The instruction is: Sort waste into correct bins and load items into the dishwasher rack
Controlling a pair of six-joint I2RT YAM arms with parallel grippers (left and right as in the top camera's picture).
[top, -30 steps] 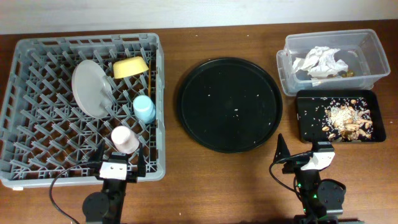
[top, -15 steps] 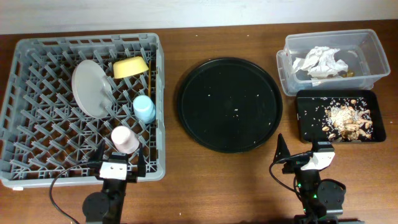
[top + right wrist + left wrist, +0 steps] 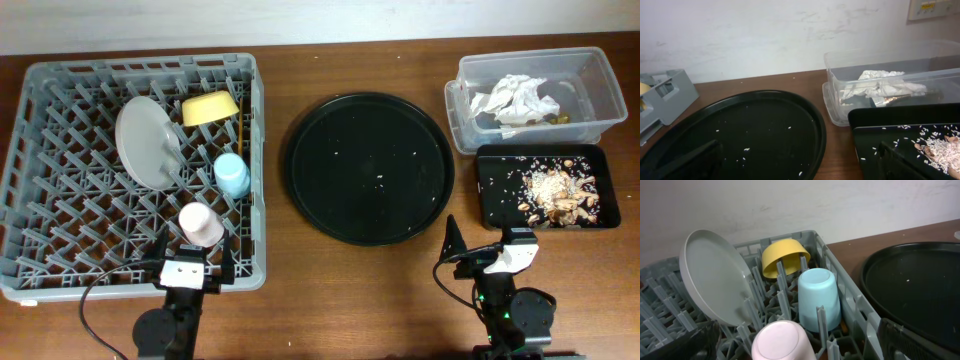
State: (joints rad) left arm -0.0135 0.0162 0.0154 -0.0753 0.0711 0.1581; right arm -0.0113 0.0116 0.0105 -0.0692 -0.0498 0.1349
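The grey dishwasher rack (image 3: 60, 200) holds the pale grey plate (image 3: 145, 140) on edge, the yellow bowl (image 3: 210, 107), the light blue cup (image 3: 232, 175) and the pink cup (image 3: 200, 224), both upside down. Thin brown chopsticks (image 3: 241, 132) stand by the rack's right wall. The spoon is not visible. White napkins (image 3: 515, 98) lie in the clear tub (image 3: 590, 70). Food scraps (image 3: 560, 192) lie in the flat black tray (image 3: 490, 190). My left gripper (image 3: 190, 268) is open and empty at the rack's front edge, just in front of the pink cup (image 3: 782, 340). My right gripper (image 3: 488, 256) is open and empty.
A large round black tray (image 3: 370, 165) with a few rice grains lies in the middle, between the rack and the bins. In the right wrist view it (image 3: 765, 130) fills the left and the clear tub (image 3: 890, 75) stands at the right. A wall runs behind the table.
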